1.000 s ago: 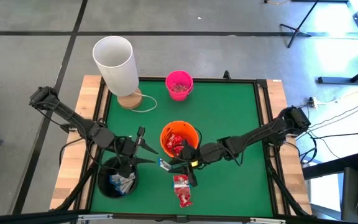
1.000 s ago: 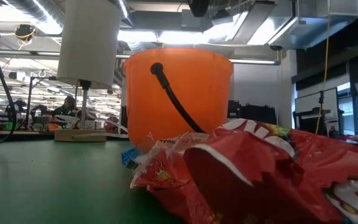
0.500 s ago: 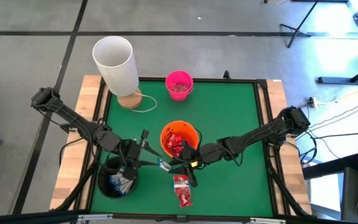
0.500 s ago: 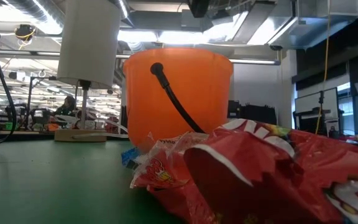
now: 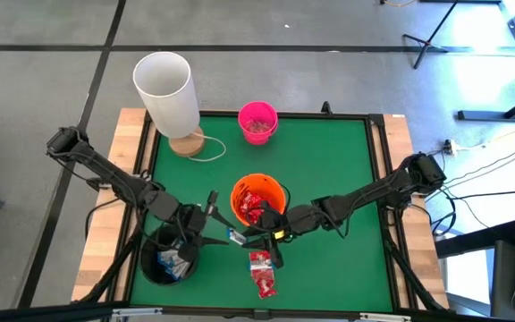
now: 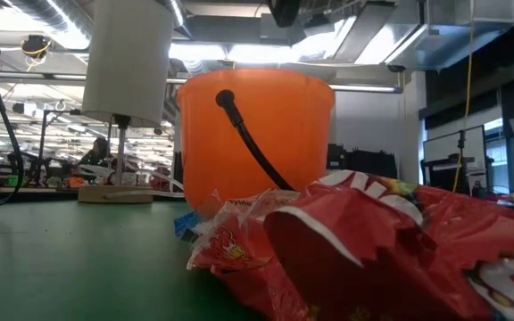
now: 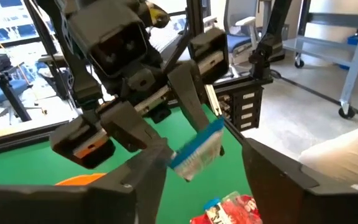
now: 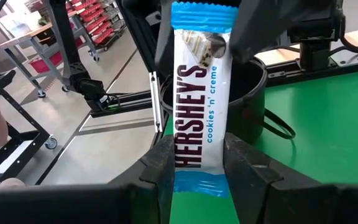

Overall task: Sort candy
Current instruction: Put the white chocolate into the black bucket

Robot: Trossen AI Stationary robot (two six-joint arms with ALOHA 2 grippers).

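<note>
A white-and-blue candy bar [image 8: 197, 87] is held in the air between the orange bucket [image 5: 257, 200] and the black bucket [image 5: 169, 259], with my right gripper [image 5: 250, 236] shut on it. My left gripper [image 5: 221, 219] is open, one finger on either side of the bar's free end [image 7: 197, 152]; whether a finger touches it I cannot tell. Red candy packets [image 5: 261, 274] lie on the green mat near the front edge and fill the low view [image 6: 373, 250]. More candy sits in the black, orange and pink [image 5: 257, 122] buckets. My right gripper pinches the bar's near end [image 8: 194, 163] between its two fingers, which press on the two long edges. The fingers come nearly level from the table's right and lie along the bar. The bar sticks out past the fingertips toward the black bucket, clear of the mat.
A tall white cylinder on a wooden foot [image 5: 166, 89] stands at the far left corner, with a cord beside it. The mat's raised frame [image 5: 378, 179] runs round the work area. A blue wrapper [image 6: 186, 225] lies by the orange bucket's foot.
My left gripper has moved toward the table's right and a little down, closing in on the bar held by my right gripper, so that its fingers now stand around the bar's free end. The right gripper and the bar have kept still.
</note>
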